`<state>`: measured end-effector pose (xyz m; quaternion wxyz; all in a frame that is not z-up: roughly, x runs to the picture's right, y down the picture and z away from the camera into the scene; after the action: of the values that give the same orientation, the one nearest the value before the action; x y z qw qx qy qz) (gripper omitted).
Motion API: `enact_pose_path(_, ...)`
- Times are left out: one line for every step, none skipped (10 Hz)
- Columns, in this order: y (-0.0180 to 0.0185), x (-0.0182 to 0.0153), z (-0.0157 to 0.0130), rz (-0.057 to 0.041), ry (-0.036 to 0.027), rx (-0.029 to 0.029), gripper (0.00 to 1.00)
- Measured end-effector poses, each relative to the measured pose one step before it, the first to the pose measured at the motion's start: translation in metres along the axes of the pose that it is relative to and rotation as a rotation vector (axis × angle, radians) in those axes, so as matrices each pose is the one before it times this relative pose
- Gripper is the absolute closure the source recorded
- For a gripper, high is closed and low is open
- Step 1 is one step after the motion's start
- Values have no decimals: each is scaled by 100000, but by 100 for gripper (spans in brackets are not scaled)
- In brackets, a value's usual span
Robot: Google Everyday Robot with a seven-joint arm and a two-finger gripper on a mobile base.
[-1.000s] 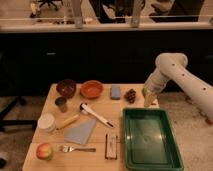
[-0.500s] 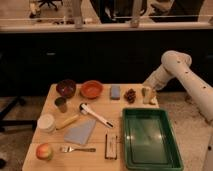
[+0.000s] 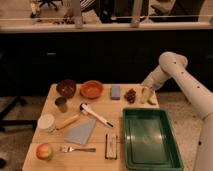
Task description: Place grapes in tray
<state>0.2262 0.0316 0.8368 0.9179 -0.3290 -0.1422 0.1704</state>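
The grapes (image 3: 131,95), a small dark reddish cluster, lie on the wooden table (image 3: 100,125) at its far right, just beyond the tray's far edge. The dark green tray (image 3: 150,140) sits on the table's right side with nothing in it. My gripper (image 3: 146,94) points down at the end of the white arm (image 3: 172,65), just right of the grapes and well above the table. It holds nothing that I can see. Something green (image 3: 152,102) lies under it at the table's edge.
Along the back stand a dark bowl (image 3: 66,88), an orange bowl (image 3: 91,89) and a grey-blue block (image 3: 115,92). On the left and in the middle lie a metal cup (image 3: 61,104), a white container (image 3: 46,122), an apple (image 3: 45,151), a fork (image 3: 77,149), a white-handled tool (image 3: 95,114) and a grey cloth (image 3: 80,132).
My gripper has shifted slightly to the left, closer to the grapes. The grapes and the tray have not moved.
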Motion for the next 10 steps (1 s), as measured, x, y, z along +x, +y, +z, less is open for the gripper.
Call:
enact_pose_path(-251, -164, 413, 431, 174, 34, 20)
enact_pose_path(-440, -395, 570, 309, 120, 283, 20)
enact_pose_path(-294, -185, 345, 278, -272, 439, 20)
enact_pose_path(-363, -20, 312, 481, -100, 814, 20)
enact_pose_path(-326, -68, 384, 219, -116, 816, 20)
enact_pose_path(-262, -199, 496, -4, -765, 635, 20)
enact_pose_path(-247, -321, 524, -441, -615, 892, 20)
enact_pose_path(-150, -276, 493, -614, -291, 431, 20)
enact_pose_path(-198, -103, 610, -233, -477, -118, 20)
enact_pose_path(-154, -63, 347, -107, -231, 10, 20)
